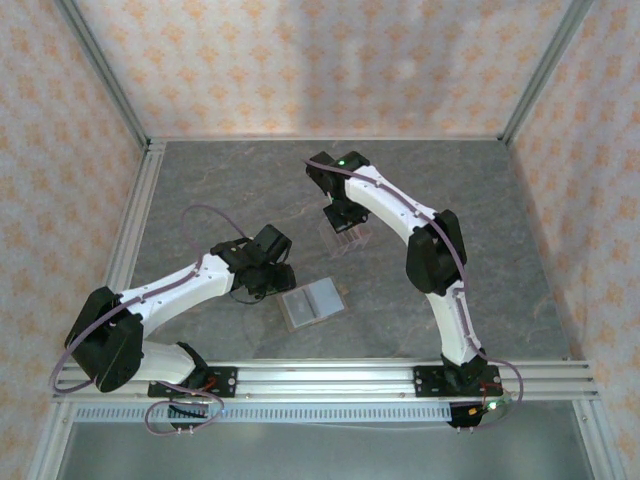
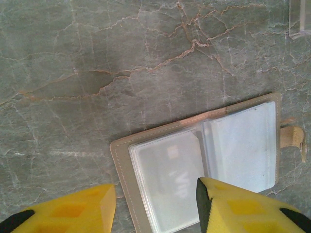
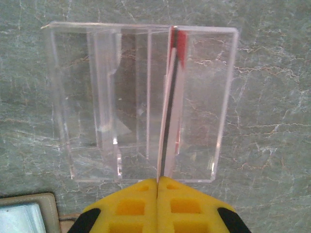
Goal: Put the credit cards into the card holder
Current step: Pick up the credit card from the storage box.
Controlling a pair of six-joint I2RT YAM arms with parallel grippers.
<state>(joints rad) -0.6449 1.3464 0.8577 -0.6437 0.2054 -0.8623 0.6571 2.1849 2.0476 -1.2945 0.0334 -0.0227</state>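
Right pincer [image 3: 158, 183] grips card [image 3: 166, 116] standing edgewise.

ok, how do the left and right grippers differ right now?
The left gripper has its fingers apart and grips nothing; the right gripper has its fingers shut on a credit card. The left gripper is over the open card holder, which lies flat; the right gripper is at the clear stand, where its card stands on edge. Both have yellow fingers.

Bare desk [image 1: 500, 220] lay open behind and right of the clear stand [image 1: 350, 238]. The right arm [image 1: 400, 210] crowded its top, and the left arm [image 1: 170, 290] closed off the left side of the card holder [image 1: 312, 303].
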